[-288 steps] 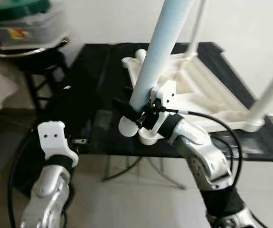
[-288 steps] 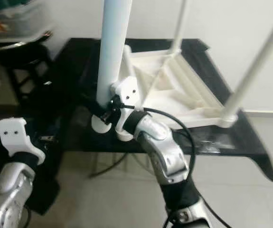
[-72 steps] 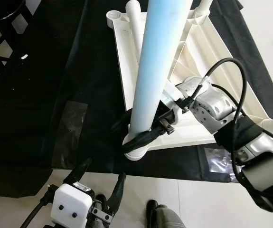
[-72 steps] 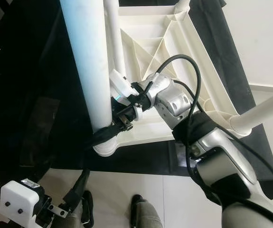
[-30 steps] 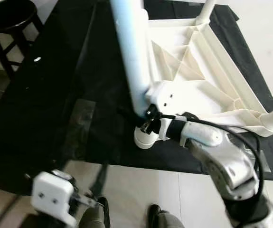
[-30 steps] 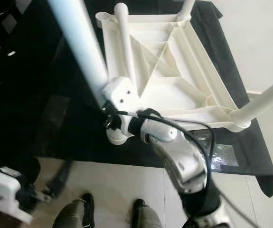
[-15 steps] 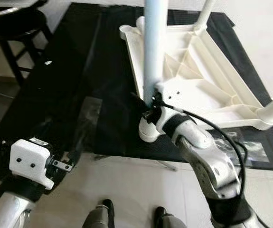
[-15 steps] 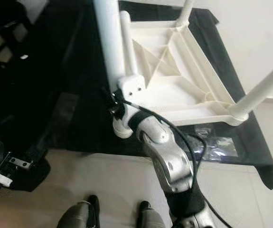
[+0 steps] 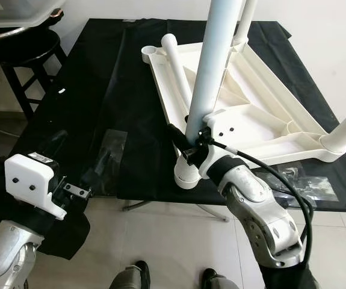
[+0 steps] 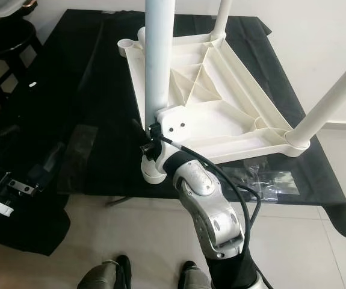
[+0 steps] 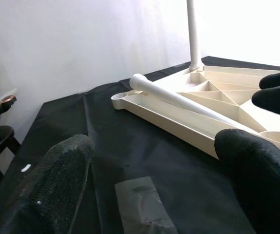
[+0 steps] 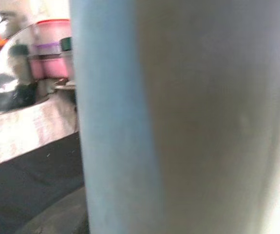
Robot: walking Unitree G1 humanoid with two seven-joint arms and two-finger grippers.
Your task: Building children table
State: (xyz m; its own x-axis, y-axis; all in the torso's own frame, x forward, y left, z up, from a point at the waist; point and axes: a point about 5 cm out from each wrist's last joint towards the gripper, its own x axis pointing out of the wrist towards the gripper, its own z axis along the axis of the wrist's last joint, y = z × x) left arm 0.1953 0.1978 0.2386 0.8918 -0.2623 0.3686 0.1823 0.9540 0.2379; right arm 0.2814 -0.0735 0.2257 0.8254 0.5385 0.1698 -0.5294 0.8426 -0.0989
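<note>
Our right gripper (image 9: pixel 188 141) is clamped round the base of a pale blue table leg (image 9: pixel 212 66), which stands in the near corner socket of the upturned white tabletop (image 9: pixel 263 114) on the black-draped bench (image 9: pixel 94 102).

Our left gripper (image 11: pixel 154 161), seen from its wrist, hangs with fingers spread wide, empty, before a loose leg (image 11: pixel 178 95) lying on the tabletop.

At the right wrist, the leg is close against the lens.

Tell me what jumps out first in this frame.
The upturned white tabletop lies on the black-draped table, with the right gripper clamped on an upright pale leg at its near corner socket. A loose leg lies across the tabletop. The left gripper hangs open at the table's near-left edge.
</note>
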